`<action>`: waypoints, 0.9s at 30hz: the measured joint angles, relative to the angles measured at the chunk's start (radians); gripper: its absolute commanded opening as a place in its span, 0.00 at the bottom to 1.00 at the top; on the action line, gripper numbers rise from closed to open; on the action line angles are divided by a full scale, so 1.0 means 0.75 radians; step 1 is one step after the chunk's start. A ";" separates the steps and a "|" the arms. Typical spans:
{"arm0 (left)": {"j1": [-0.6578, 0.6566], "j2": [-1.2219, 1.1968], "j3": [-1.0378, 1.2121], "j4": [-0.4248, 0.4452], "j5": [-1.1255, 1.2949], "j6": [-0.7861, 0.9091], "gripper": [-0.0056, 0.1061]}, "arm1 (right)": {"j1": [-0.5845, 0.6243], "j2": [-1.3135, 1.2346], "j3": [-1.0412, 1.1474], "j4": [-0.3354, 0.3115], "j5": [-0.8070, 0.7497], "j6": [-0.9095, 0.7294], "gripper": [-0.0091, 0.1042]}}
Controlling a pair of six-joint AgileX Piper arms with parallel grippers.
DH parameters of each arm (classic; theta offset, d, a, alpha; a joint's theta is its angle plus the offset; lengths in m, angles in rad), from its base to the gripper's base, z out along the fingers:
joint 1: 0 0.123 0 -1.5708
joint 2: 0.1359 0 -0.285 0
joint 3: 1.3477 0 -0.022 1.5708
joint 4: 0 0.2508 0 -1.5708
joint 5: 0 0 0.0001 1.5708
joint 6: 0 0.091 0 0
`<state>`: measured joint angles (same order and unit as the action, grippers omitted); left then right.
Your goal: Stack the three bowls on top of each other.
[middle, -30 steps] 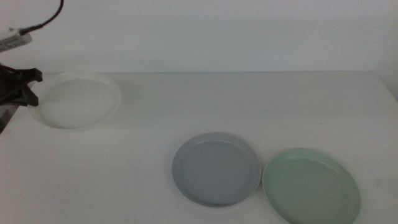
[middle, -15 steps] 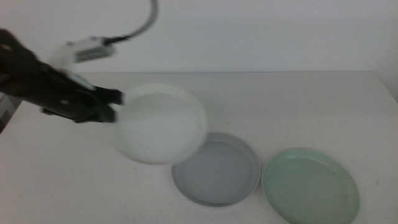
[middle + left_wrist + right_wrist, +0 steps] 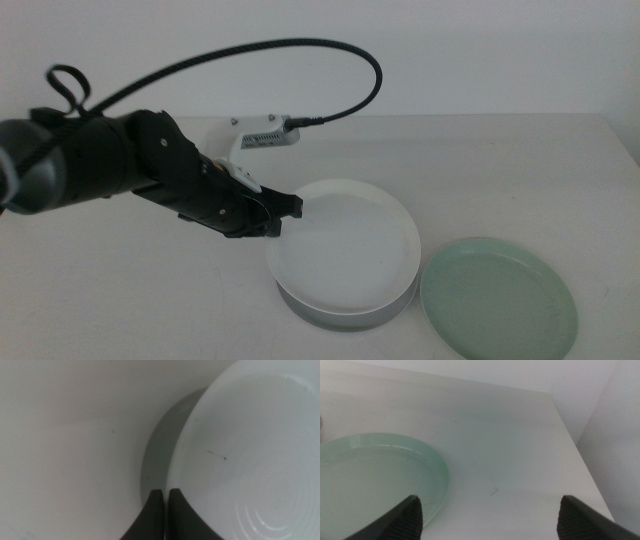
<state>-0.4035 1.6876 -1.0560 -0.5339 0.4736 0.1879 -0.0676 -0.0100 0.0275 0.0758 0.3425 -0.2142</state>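
White bowl [image 3: 345, 245] now over blue-grey bowl [image 3: 340, 313], mint bowl [image 3: 500, 298] beside

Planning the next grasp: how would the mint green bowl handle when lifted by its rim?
The mint green bowl looks rigid, so a rim pinch likely holds, as the left end effector does with the white bowl. Its matte, low rim may slip or tilt.

no readable text, no labels, no brands, no numbers; plain surfaces

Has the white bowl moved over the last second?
Yes. The white bowl, clamped at its rim by the left end effector, went from the table's far left to above the blue-grey bowl, beside the unmoved green bowl.
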 measured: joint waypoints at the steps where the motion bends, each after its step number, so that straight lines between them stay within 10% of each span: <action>1: 0.000 0.019 0.000 -0.015 -0.009 0.000 0.05 | 0.000 0.000 0.000 0.000 0.000 0.000 0.91; 9: 0.000 0.122 0.000 -0.065 -0.054 -0.005 0.18 | 0.000 0.000 0.000 0.000 0.000 0.000 0.91; 18: 0.000 0.105 0.000 -0.073 -0.055 0.071 0.96 | 0.000 0.000 0.000 0.000 0.000 0.000 0.91; 27: 0.042 -0.315 0.000 -0.068 0.150 0.355 0.99 | 0.000 0.000 0.000 0.000 0.000 0.000 0.91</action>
<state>-0.3720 1.4516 -1.0560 -0.5851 0.5862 0.4541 -0.0676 -0.0100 0.0275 0.0758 0.3425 -0.2142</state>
